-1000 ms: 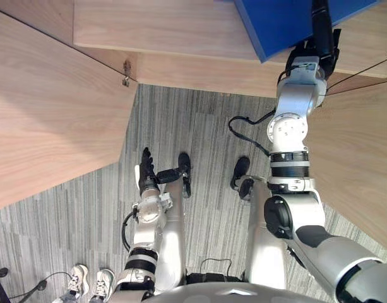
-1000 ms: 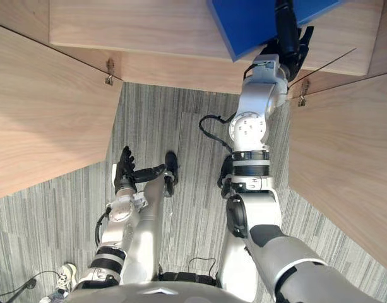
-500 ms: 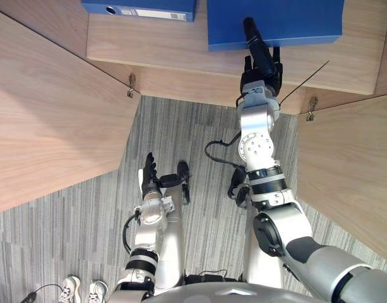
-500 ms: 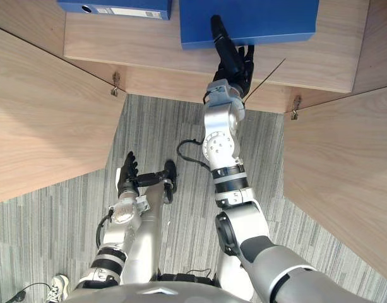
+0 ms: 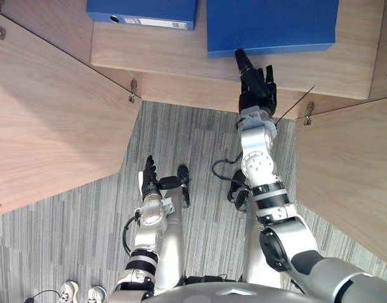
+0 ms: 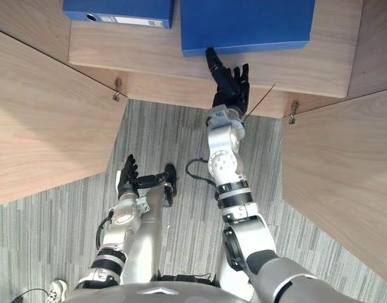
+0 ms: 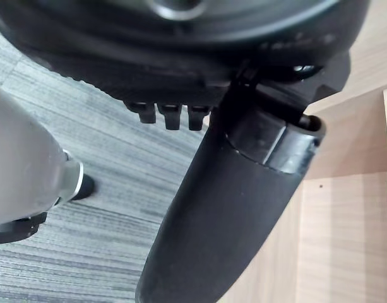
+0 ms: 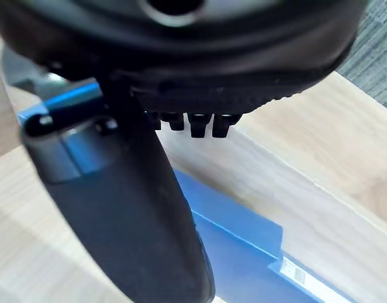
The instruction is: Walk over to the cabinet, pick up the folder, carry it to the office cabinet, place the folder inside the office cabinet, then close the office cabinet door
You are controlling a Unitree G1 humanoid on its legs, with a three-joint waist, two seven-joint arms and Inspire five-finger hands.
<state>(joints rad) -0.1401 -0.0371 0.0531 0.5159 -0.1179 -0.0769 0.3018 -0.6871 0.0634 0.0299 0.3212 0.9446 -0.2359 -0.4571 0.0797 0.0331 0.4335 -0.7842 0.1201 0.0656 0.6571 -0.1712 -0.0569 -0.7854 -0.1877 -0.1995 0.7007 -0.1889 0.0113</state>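
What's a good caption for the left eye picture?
Right hand, fingers straight, at the edge of a flat blue folder on the cabinet shelf.

**Folders on the shelf, doors either side**

The folder (image 5: 272, 25) lies flat on the shelf (image 5: 161, 47), right of its middle. A second folder (image 5: 142, 12) lies on the shelf's left part, just beside the first. The right hand (image 5: 256, 91) is over the shelf's front strip, thumb at the folder's near edge. The left door (image 5: 54, 120) and right door (image 5: 351, 177) stand out from the shelf's front corners. The left hand (image 5: 148, 177) hangs before the shelf, over the floor (image 5: 193, 132).
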